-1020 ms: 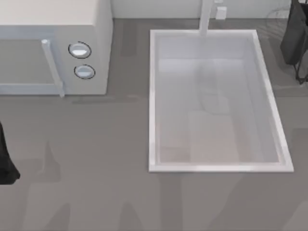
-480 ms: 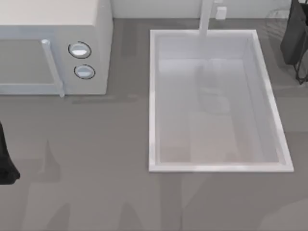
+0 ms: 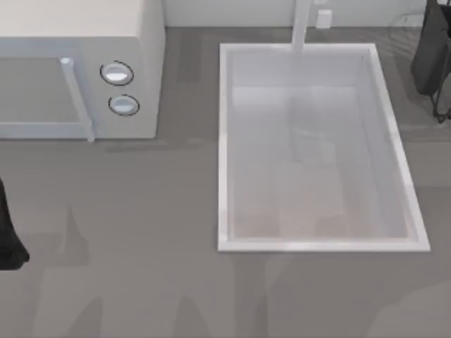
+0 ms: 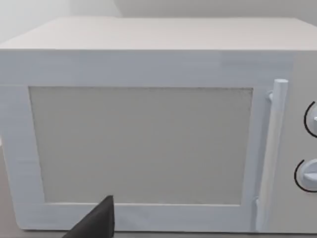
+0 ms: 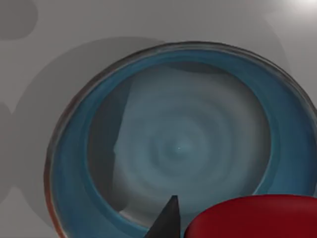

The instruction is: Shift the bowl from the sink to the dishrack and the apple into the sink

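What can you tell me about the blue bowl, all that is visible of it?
The bowl appears in the right wrist view, seen from directly above. It is round and glossy blue, with a thin reddish-brown rim, and its paler inside shows faint concentric rings. It sits upright and looks empty, on a plain grey surface. A red rounded thing, probably the apple, overlaps its edge in the picture; whether they touch cannot be told. A dark fingertip points in over the bowl.

Left arm at left edge; right arm out of top view.
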Robot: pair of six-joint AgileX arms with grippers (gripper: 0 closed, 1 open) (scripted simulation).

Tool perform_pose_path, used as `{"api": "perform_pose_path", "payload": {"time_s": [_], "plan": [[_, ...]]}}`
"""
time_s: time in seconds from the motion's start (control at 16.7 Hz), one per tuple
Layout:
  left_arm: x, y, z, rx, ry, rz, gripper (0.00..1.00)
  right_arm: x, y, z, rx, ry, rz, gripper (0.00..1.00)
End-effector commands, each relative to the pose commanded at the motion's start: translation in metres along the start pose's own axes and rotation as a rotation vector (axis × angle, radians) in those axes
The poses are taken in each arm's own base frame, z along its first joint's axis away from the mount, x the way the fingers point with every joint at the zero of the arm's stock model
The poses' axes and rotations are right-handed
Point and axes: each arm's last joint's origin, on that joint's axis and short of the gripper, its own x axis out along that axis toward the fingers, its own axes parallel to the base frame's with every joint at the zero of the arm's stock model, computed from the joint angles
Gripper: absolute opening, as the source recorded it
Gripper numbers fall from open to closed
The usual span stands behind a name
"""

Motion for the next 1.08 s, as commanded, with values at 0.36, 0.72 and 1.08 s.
{"api": "perform_pose_path", "payload": {"time_s": [0.36, 0.72, 1.08], "plan": [[0.0, 0.0, 0.0, 0.0, 0.0, 0.0, 1.0, 0.018, 0.057, 0.034, -0.102, -0.234, -0.152, 0.0], [0.0, 0.0, 0.0, 0.0, 0.0, 0.0, 1.0, 0.032, 0.154, 0.052, -0.173, -0.655, -0.269, 0.0], [0.0, 0.0, 0.0, 0.0, 0.0, 0.0, 1.0, 0.021, 0.247, 0.018, -0.114, -1.137, -0.198, 0.0]]}}
